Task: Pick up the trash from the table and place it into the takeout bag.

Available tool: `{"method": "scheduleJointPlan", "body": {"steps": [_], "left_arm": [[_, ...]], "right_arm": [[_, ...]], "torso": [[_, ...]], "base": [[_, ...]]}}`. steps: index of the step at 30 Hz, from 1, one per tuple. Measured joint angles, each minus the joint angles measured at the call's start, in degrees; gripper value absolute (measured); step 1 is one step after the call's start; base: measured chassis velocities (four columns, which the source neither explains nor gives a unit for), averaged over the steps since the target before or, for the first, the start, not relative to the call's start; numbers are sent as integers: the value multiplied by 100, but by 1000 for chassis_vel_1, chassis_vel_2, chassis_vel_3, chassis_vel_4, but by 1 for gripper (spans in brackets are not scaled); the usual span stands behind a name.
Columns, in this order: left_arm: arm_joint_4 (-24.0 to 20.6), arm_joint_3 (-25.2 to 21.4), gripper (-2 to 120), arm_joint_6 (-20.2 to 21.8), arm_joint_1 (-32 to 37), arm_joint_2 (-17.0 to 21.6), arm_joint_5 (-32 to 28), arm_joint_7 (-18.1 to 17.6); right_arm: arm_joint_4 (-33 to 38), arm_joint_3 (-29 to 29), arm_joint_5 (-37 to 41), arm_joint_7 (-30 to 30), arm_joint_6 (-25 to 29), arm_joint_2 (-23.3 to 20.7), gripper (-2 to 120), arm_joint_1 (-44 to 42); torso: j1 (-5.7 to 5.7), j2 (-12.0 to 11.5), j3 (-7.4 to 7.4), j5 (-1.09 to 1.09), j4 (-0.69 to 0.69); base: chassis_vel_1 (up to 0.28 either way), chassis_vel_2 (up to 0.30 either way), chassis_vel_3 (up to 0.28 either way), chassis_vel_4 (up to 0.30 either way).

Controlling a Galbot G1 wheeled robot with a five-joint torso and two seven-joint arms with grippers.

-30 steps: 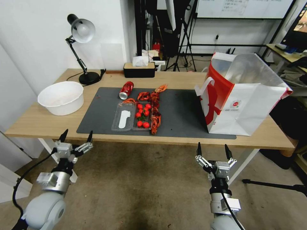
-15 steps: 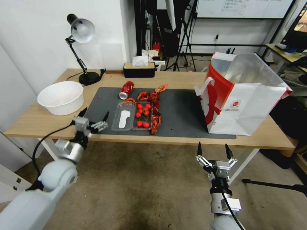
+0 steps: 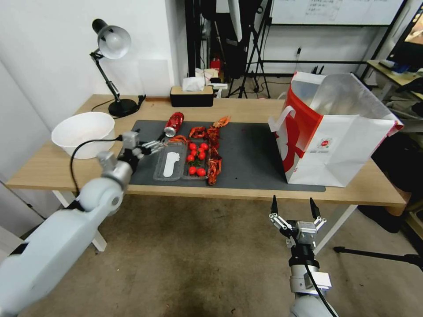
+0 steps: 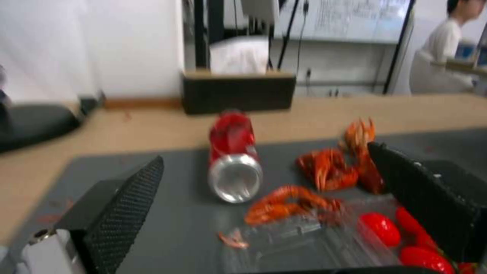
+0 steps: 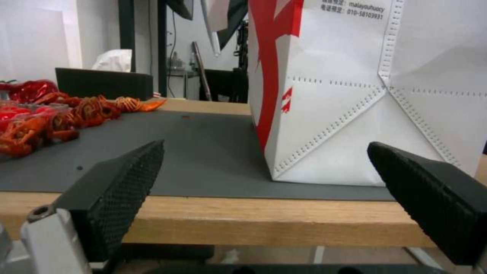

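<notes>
A crushed red can [image 3: 174, 123] lies on its side at the back of the dark grey mat [image 3: 251, 154], its silver end facing my left gripper [image 3: 150, 134]. That gripper hovers open over the mat's left part, just short of the can [image 4: 234, 156]. Beside it sit a clear plastic tray [image 3: 171, 161] with red tomatoes [image 3: 197, 157] and a row of red crayfish shells [image 3: 213, 149]. The takeout bag [image 3: 335, 132] stands open at the table's [image 3: 246, 108] right end. My right gripper [image 3: 294, 206] hangs open below the table's front edge, facing the bag [image 5: 355, 114].
A white bowl [image 3: 83, 132] sits at the table's left end, close to my left arm. A desk lamp [image 3: 112, 44] and a black tissue box [image 3: 192, 97] stand along the back edge. Tripods and stands crowd the floor behind the table.
My left arm has risen from below the table's front edge and reached forward and right over the mat toward the can. The right arm has stayed put.
</notes>
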Motion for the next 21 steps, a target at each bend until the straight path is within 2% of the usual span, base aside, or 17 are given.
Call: {"method": "scheduleJointPlan", "body": {"steps": [2, 3, 6, 12, 18, 20, 21], "left_arm": [[399, 524, 100, 182, -539, -120, -188, -100], [399, 524, 100, 182, -539, -120, -188, -100], [866, 898, 100, 223, -1047, -299, -203, -112], [1199, 1082, 100, 226, -1344, -431, -201, -71], [1449, 1192, 100, 226, -1531, -521, -198, -37], [1763, 1300, 100, 254, -1699, -613, -186, 15], [1763, 1300, 100, 254, -1699, -613, -186, 15]], "right_arm": [[-3, 8, 0, 0, -4, 1, 100, 1], [-3, 8, 0, 0, -4, 1, 100, 1], [-5, 14, 0, 1, -7, 5, 100, 4], [-5, 23, 0, 3, -8, 8, 100, 2], [-5, 27, 0, 4, -9, 8, 100, 2], [-13, 30, 0, 5, -10, 9, 100, 5], [-13, 30, 0, 5, -10, 9, 100, 5]], "torso": [[0, 0, 1, -3, 0], [0, 0, 1, -3, 0], [0, 0, 0, 0, 0], [0, 0, 0, -1, -3], [1, 0, 0, 1, -1], [1, 0, 0, -1, 0], [1, 0, 0, -1, 0]], "base": [[0, 0, 0, 0], [0, 0, 0, 0], [0, 0, 0, 0], [0, 0, 0, 0], [0, 0, 0, 0], [0, 0, 0, 0], [0, 0, 0, 0]]}}
